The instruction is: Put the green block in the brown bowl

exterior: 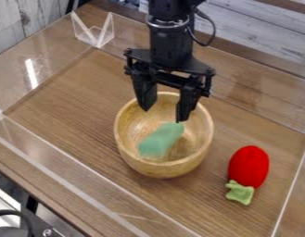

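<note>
The green block [161, 141] lies tilted inside the brown bowl [133, 157], a round tan wooden bowl in the middle of the table. It looks slightly blurred and touches neither finger. My gripper [166, 104] hangs directly above the bowl's far rim. Its two dark fingers [145, 93] stand wide apart and open, with nothing between them.
A red strawberry-like toy [248, 165] with a green leaf [240, 193] lies to the right of the bowl. Clear plastic walls [44, 69] ring the wooden table. A clear folded stand [92, 31] sits at the back left.
</note>
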Available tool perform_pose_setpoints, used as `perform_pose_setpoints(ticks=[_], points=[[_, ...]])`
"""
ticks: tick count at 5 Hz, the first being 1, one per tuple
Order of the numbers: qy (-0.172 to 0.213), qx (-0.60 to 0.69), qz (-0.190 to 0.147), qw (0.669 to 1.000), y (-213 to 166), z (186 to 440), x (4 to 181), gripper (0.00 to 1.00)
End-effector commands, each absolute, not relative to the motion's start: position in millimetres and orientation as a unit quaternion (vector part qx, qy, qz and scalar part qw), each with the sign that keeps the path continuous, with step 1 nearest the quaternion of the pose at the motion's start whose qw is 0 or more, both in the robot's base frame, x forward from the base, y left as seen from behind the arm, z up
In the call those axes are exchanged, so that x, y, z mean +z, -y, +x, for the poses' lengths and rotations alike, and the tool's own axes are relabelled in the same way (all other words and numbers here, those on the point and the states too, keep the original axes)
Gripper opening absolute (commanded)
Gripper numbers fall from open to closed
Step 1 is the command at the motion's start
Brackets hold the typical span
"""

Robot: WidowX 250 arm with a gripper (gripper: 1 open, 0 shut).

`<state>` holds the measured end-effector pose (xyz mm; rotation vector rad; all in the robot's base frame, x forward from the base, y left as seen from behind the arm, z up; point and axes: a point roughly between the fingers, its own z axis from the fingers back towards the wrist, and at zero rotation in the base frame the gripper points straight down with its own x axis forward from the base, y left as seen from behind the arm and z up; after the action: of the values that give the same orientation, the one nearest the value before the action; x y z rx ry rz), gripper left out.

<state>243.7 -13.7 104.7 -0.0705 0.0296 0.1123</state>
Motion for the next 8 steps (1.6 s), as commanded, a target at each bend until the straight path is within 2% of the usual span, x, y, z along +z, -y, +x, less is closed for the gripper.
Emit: perform_pose_setpoints(ticks=[1,3,4,5,7,8], points=[[0.007,0.079,-0.042,0.996,9.7,254.9,121.7,1.0],[0.027,0.072,-0.061,0.995,-21.8,246.9,153.4,1.0],[0.044,0.125,-0.071,0.989,-37.7,238.9,162.8,1.0],[0.048,0.168,-0.072,0.982,-46.3,229.6,160.6,1.0],[0.049,0.166,-0.08,0.982,-50.1,217.2,157.6,1.0],[0.053,0.175,-0.08,0.98,-45.2,211.2,149.2,1.0]])
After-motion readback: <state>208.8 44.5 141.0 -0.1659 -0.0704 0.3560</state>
